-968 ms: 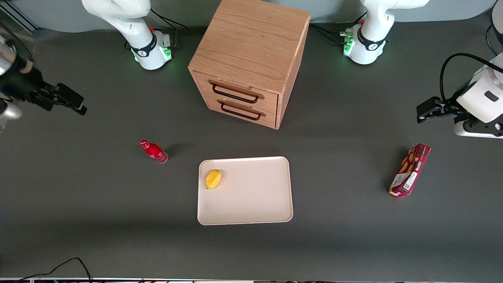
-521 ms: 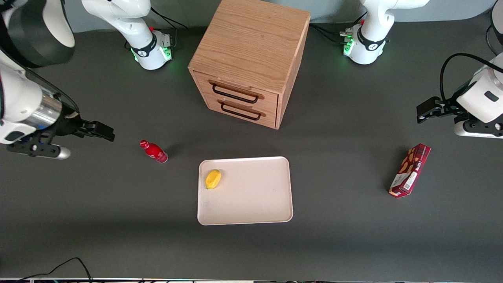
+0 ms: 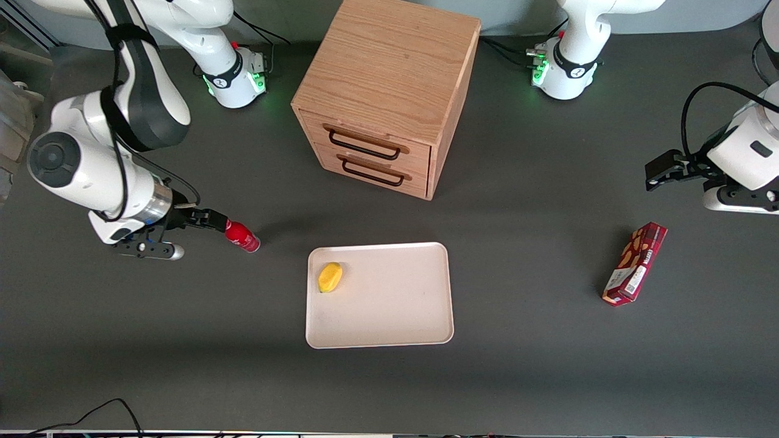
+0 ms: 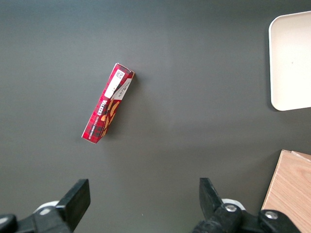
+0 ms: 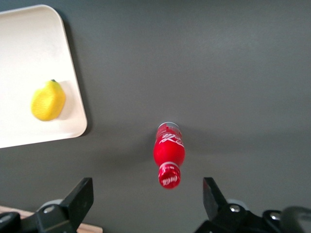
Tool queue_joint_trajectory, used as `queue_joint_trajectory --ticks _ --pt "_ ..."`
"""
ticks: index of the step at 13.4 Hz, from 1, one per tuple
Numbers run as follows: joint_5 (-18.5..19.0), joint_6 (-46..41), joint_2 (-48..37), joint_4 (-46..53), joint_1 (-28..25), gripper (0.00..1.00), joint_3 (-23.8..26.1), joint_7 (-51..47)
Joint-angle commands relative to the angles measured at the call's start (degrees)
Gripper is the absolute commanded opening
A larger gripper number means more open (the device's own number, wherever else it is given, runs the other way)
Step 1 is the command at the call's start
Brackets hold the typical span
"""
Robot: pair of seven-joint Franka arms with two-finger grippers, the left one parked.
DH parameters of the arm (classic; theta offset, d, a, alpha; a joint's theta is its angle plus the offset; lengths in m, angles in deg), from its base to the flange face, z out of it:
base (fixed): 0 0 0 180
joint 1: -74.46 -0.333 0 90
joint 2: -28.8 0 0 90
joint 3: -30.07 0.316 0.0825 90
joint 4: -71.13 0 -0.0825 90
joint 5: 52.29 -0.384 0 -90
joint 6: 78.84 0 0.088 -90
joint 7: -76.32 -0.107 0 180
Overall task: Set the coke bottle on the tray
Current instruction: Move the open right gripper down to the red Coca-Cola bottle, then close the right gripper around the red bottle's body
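The gripper hangs above the coke bottle with its fingers spread wide — one to each side of the red cap, touching nothing. The bottle stands upright on the dark table, near the tray but apart from it, toward the working arm's end. A yellow lemon lies on the tray by its rim — the wooden drawer cabinet sits farther from the front camera.

Even, soft overhead light; faint shadows, sharp focus, no glare.
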Motion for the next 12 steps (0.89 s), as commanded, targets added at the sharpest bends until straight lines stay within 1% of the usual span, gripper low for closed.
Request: queue_joint_trajectory --ticks 1,5,8,9,11,12 --pt "-0.9 6.6 -1.4 -7.1 0.3 1.0 0.1 2.1" --pt "-0.9 14.3 -0.2 -13.0 0.5 1.0 0.1 2.1" --pt "-0.9 14.7 0.7 -13.4 0.6 1.0 0.1 2.0" --pt "-0.9 14.6 0.9 -13.3 0.6 0.89 0.1 2.1" --pt "-0.9 14.3 0.9 -13.3 0.6 0.22 0.1 2.2" --pt "-0.9 14.1 0.9 -13.3 0.5 0.0 0.1 2.2"
